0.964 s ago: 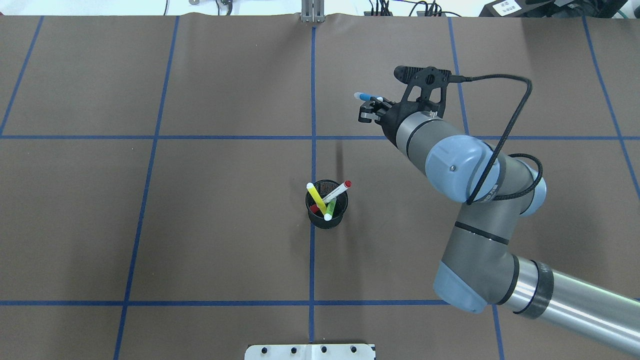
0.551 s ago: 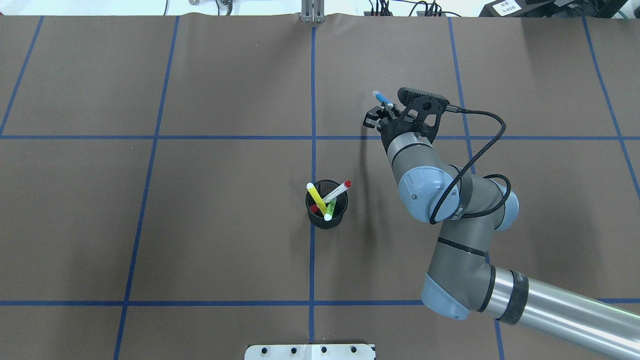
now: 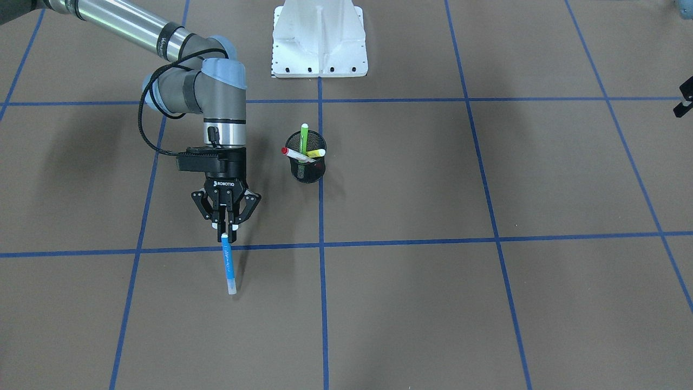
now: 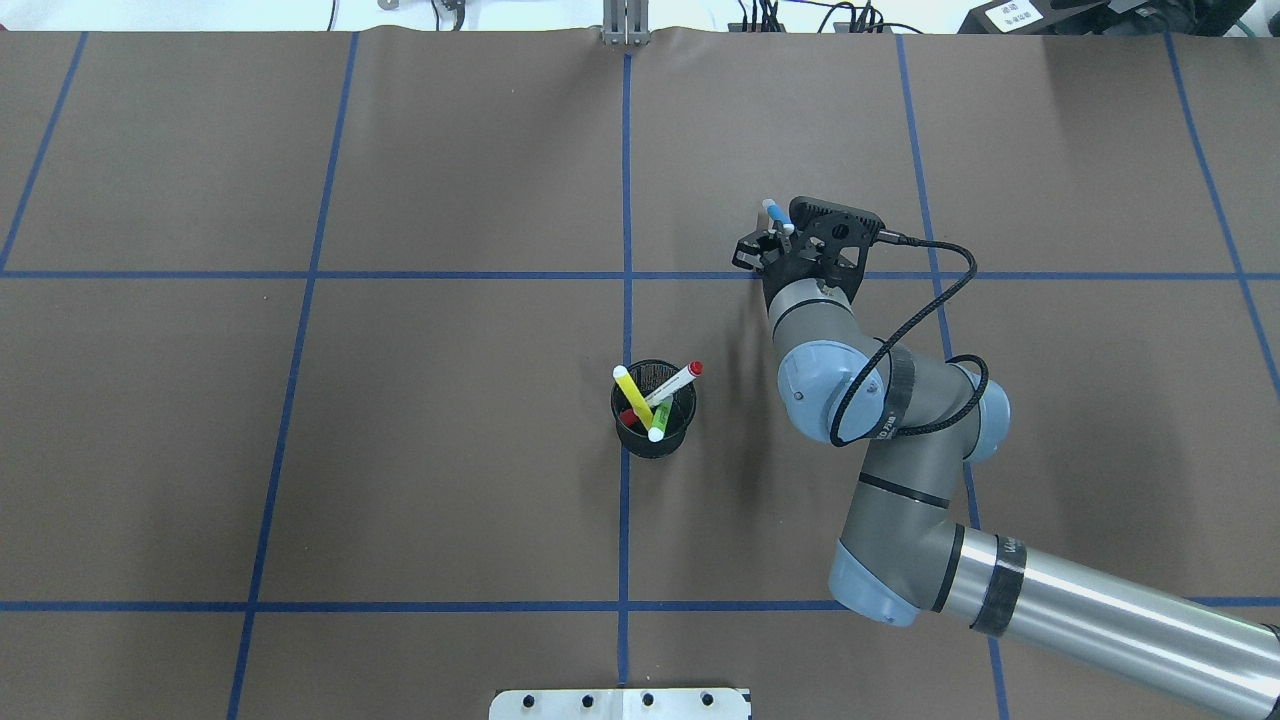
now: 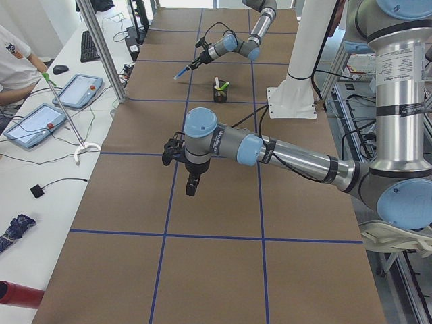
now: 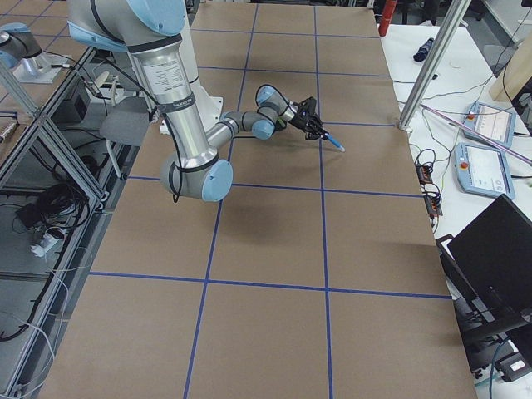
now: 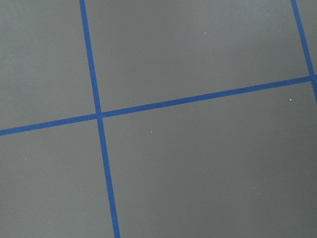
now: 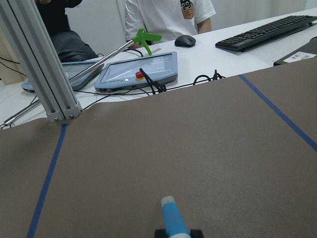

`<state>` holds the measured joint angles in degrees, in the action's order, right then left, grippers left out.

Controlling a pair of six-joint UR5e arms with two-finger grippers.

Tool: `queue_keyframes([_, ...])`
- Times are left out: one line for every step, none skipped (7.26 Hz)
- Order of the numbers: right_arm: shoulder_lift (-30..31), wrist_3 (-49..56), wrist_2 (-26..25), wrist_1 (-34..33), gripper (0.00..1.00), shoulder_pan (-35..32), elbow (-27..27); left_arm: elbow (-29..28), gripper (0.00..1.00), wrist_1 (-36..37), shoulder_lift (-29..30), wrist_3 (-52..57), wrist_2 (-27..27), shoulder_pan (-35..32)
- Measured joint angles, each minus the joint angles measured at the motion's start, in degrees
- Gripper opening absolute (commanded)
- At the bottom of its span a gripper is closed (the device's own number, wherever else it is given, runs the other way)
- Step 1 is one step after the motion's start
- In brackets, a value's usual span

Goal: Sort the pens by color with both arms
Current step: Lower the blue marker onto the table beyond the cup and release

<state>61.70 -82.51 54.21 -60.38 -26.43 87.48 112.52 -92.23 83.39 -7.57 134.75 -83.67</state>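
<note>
A: Surface?
B: Brown paper-covered surface (image 3: 487, 303) with a blue tape grid. The black mesh cup (image 3: 307, 170) on the centre line holds the yellow pen (image 3: 316, 155), lime green pen (image 3: 303, 138) and red-capped white pen (image 3: 296, 155).
A: End effectors?
B: Right end effector (image 3: 226, 234) pinched onto the slim blue pen (image 3: 228, 265), which is tilted, far-right of the cup. Left end effector (image 5: 191, 191) over bare paper; empty, cannot tell whether open or closed.
A: Room?
B: White desk (image 8: 223, 54) past the far edge, with a black keyboard (image 8: 267, 32).

Right arm (image 4: 880, 430): elbow folded in closer to the base; forearm now stands steeper.
Right gripper (image 3: 227, 235): wrist turned; drawn slightly back towards the base.
Blue pen (image 3: 228, 265): still held at much the same angle in the gripper; turned along with it.
Cable (image 4: 930, 290): loop drawn tighter alongside the wrist.
</note>
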Motion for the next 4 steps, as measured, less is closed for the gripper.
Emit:
queue_keyframes([-0.1, 0.0, 0.0, 0.0, 0.04, 0.0, -0.5, 0.0, 1.0, -0.1, 0.1, -0.2, -0.1, 0.0])
queue_keyframes([-0.1, 0.0, -0.1, 0.0, 0.34, 0.1, -0.7, 0.1, 1.0, -0.2, 0.2, -0.2, -0.1, 0.0])
queue_keyframes([-0.2, 0.0, -0.3, 0.0, 0.35, 0.1, -0.7, 0.2, 1.0, -0.3, 0.4, -0.3, -0.2, 0.0])
queue_keyframes([-0.3, 0.0, -0.5, 0.1, 0.32, 0.1, -0.7, 0.3, 1.0, -0.3, 0.5, -0.3, -0.2, 0.0])
